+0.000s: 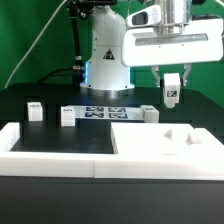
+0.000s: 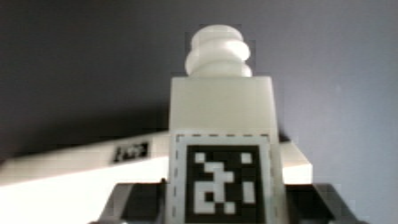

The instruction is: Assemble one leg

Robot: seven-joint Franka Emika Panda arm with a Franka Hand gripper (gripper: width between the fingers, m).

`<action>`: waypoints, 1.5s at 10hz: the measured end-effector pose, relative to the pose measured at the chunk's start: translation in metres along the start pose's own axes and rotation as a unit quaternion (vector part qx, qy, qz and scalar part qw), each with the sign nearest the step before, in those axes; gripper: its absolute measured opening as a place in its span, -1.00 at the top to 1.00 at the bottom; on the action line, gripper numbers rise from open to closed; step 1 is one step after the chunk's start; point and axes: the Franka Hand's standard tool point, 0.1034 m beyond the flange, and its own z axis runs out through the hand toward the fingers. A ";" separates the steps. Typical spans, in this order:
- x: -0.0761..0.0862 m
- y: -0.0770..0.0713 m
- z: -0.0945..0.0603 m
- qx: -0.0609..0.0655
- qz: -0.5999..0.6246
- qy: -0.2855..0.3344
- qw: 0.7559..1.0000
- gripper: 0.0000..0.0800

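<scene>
- Jaws are clamped on the leg (image 1: 172, 93), with your gripper (image 1: 172, 81) in the exterior frame's upper right and the leg lifted off the black table (image 1: 40, 135).
- Your wrist view shows the leg's tag (image 2: 222, 178) facing the camera and its rounded peg (image 2: 221, 50) pointing away.
- A spare leg (image 1: 150, 113) lies just lower left of the held one.
- You see the marker board (image 1: 105, 112) at mid-frame and the white panel (image 1: 150, 152) at lower right.

Backdrop: green screen (image 1: 25, 45) behind the bench. Table (image 1: 60, 140): matte black top, evenly lit, only soft shadows. Wrist view: background dark grey, blurred.
</scene>
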 end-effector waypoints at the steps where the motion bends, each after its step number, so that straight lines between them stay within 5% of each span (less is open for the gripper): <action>1: 0.005 -0.005 0.001 0.003 -0.012 0.029 1.000 0.27; 4: 0.028 -0.029 -0.015 0.017 -0.057 0.121 0.991 0.27; 9: 0.025 -0.024 -0.008 0.014 -0.064 0.125 0.990 0.27; 11: 0.052 -0.016 -0.007 0.000 -0.118 0.136 0.984 0.27; 13: 0.083 -0.019 -0.014 0.001 -0.130 0.134 0.983 0.27; 15: 0.090 -0.019 -0.016 0.001 -0.130 0.141 0.981 0.27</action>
